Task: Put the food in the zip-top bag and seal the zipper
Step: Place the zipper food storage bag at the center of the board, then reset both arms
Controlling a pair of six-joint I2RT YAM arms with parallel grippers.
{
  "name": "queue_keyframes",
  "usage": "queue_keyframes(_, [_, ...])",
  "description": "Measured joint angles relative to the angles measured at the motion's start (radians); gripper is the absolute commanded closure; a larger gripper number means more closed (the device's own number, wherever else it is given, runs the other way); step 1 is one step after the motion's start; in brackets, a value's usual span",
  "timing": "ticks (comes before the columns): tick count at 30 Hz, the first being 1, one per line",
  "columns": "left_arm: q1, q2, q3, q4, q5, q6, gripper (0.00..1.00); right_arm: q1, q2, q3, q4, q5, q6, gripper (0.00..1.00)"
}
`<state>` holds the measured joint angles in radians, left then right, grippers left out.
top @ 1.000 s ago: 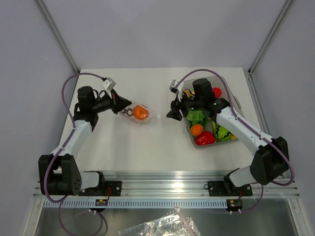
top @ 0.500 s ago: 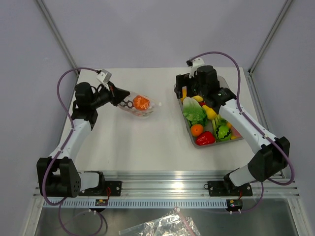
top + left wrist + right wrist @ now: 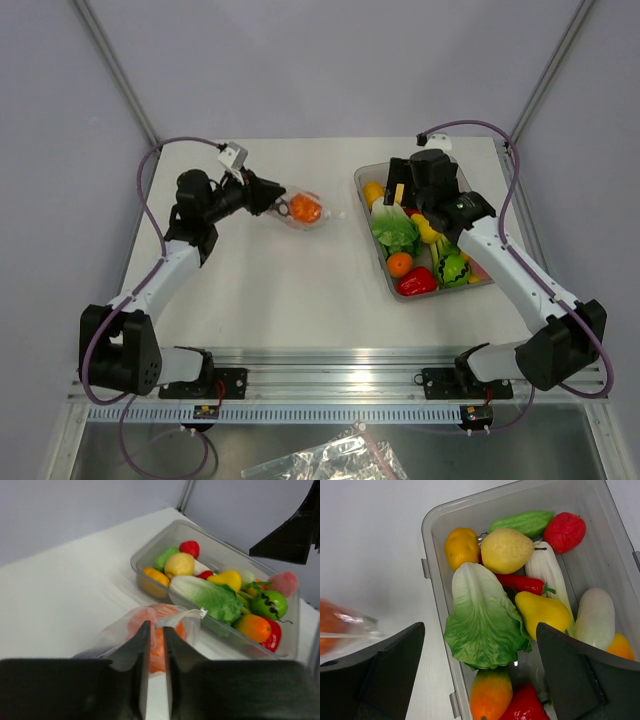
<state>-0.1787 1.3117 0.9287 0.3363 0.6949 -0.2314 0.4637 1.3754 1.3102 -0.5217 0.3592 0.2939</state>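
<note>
The zip-top bag (image 3: 300, 210) is a small clear pouch at the back middle of the table, with an orange piece of food (image 3: 306, 208) inside it. My left gripper (image 3: 279, 201) is opening and letting go of the bag's mouth edge. In the left wrist view the jaws (image 3: 155, 625) stand almost shut, with the film (image 3: 117, 632) draped at their tips and the orange piece (image 3: 161, 614) just beyond. The zipper (image 3: 192, 613) runs along that edge; I cannot tell whether it is sealed. My right gripper (image 3: 393, 197) hangs wide open and empty over the tray's left end, above the lettuce (image 3: 480, 625).
A clear tray (image 3: 377, 243) at the right holds toy produce: lettuce (image 3: 395, 230), a red bell pepper (image 3: 417, 281), a yellow pear (image 3: 542, 611) and others. The bag's corner (image 3: 350, 625) shows just left of the tray rim (image 3: 427, 535). A crumpled spare bag (image 3: 330, 460) lies below the table's front rail.
My left arm has carried the bag with the orange piece rightward and back, toward the tray. My right gripper has left the table's middle, moved over the tray and opened wide.
</note>
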Motion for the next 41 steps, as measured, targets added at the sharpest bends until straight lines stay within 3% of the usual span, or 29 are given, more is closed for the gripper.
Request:
queue_keyframes(1, [-0.003, -0.009, -0.038, 0.005, 0.001, -0.007, 0.06, 0.0, -0.01, -0.007, 0.0, 0.003, 0.004, 0.01])
queue_keyframes(2, [-0.008, -0.019, -0.087, 0.006, 0.002, -0.026, 0.01, 0.0, -0.019, -0.012, 0.0, 0.008, 0.01, 0.0])
queue_keyframes(6, [-0.042, -0.066, -0.212, -0.094, -0.003, -0.055, 0.01, 0.0, -0.024, -0.015, 0.0, 0.026, 0.026, 0.01])
queue_keyframes(10, [-0.069, -0.187, -0.216, -0.265, -0.047, -0.013, 0.01, 0.0, -0.024, -0.018, 0.0, 0.035, 0.045, 0.01])
queue_keyframes(16, [-0.069, -0.331, -0.057, -0.43, -0.179, 0.037, 0.01, 0.0, -0.046, -0.018, -0.03, 0.07, 0.061, 0.01])
queue_keyframes(23, [-0.069, -0.303, 0.088, -0.589, -0.378, -0.025, 0.01, 0.0, -0.079, -0.018, -0.066, 0.13, 0.062, 0.01])
queue_keyframes(31, [-0.069, -0.304, 0.089, -0.654, -0.491, -0.08, 0.01, 0.0, -0.138, -0.02, -0.089, 0.18, 0.061, 0.01])
queue_keyframes(41, [-0.069, -0.336, 0.089, -0.657, -0.535, -0.079, 0.01, 0.0, -0.14, -0.031, -0.104, 0.183, 0.062, 0.0])
